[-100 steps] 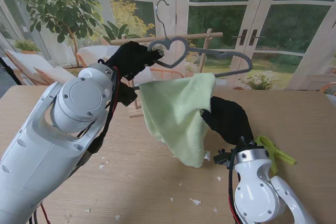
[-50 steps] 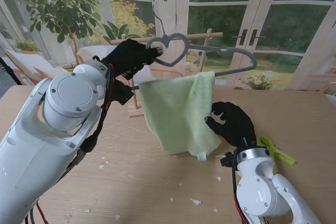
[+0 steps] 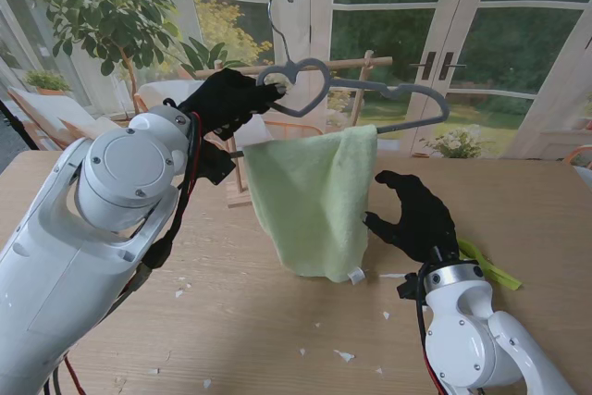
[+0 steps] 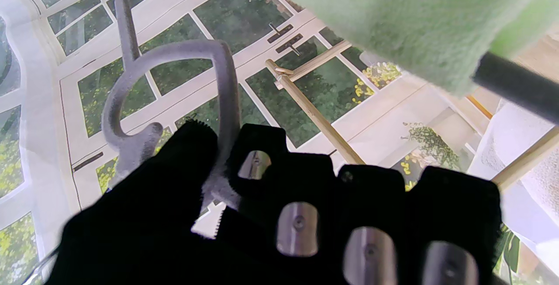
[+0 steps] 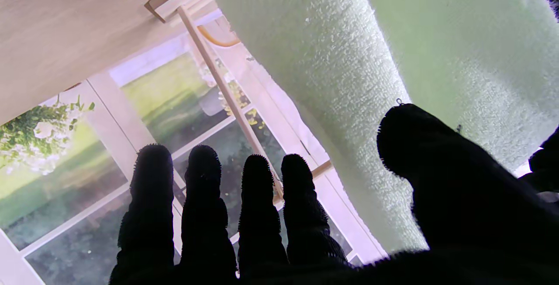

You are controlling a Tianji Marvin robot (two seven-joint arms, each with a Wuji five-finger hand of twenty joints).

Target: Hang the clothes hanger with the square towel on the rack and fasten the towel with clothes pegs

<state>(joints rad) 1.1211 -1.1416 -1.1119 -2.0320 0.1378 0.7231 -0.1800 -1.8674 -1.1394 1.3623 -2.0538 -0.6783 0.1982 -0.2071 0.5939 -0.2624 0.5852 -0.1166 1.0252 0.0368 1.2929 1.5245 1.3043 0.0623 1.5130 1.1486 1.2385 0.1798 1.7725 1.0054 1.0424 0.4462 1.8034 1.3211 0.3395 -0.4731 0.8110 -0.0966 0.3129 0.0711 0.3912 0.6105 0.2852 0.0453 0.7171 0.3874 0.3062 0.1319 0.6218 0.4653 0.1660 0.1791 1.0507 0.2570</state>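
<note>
Left hand (image 3: 231,99) is clamped on the grey hanger (image 3: 356,99) at its heart-shaped neck, holding it up in the air well off the worktop (image 3: 518,191); wrist view shows the fingers (image 4: 301,215) wrapped round the loop with the hook (image 3: 280,16) sticking out past them. The green towel (image 3: 314,201) is draped over the hanger's lower bar and hangs free, bottom edge clear of the worktop, small white tag at the right corner. The key relation: the wooden rack (image 3: 305,67) has its top rail running left-right just behind the hanger, farther from the robot, and the hanger's long axis lies roughly along that rail but tilted, right end lower. The hook tip sits above the rail line in the stand view, so I'd judge the next move is push away and drop the hook over the rail; depth between hook and rail is hard to read from here, could be close or a fair gap. Left hand is the only one placed to do it. Right hand (image 3: 421,215) holds nothing, fingers spread, palm toward the towel's right edge, thumb near the cloth but I can't tell if it's touching. A yellow-green peg (image 3: 486,265) lies on the worktop just right of that wrist, so the right hand is nearer for the pegging step.
</note>
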